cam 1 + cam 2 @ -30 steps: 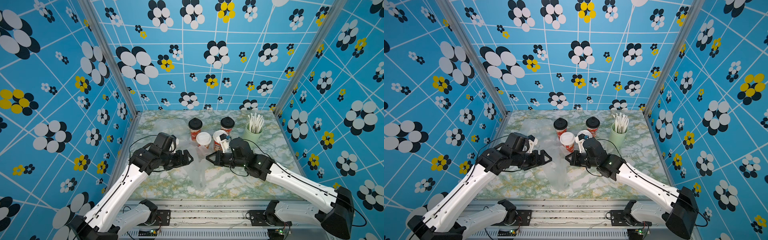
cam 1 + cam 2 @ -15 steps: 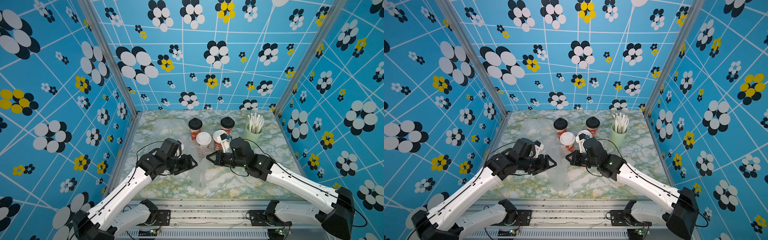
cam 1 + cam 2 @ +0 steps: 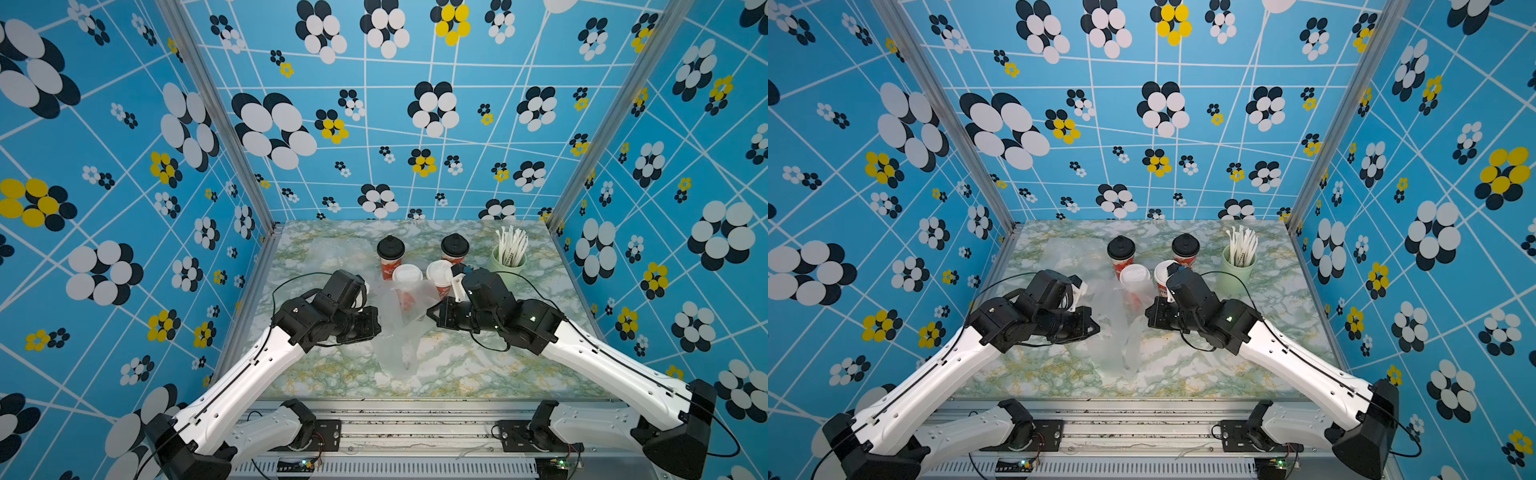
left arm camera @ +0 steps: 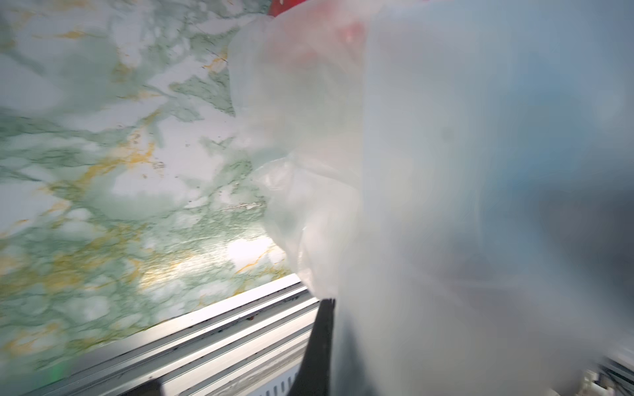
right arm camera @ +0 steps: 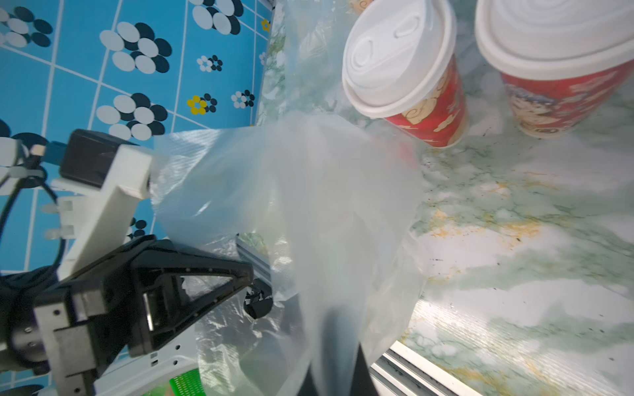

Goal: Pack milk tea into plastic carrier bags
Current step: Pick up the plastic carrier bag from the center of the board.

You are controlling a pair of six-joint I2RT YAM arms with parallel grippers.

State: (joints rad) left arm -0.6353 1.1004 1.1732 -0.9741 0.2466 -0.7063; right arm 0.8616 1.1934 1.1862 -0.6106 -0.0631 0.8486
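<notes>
Pinching a limp, slippery, featherweight bag (image 3: 399, 332) at opposite rim edges with left fingers (image 5: 212, 265) and right fingers (image 3: 436, 313); probably tears if yanked.

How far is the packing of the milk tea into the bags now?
Done: nothing packed; all four cups stand on the table. In hand: left gripper and right gripper are shut on one carrier bag, raised between them. Left: all the loading.
</notes>
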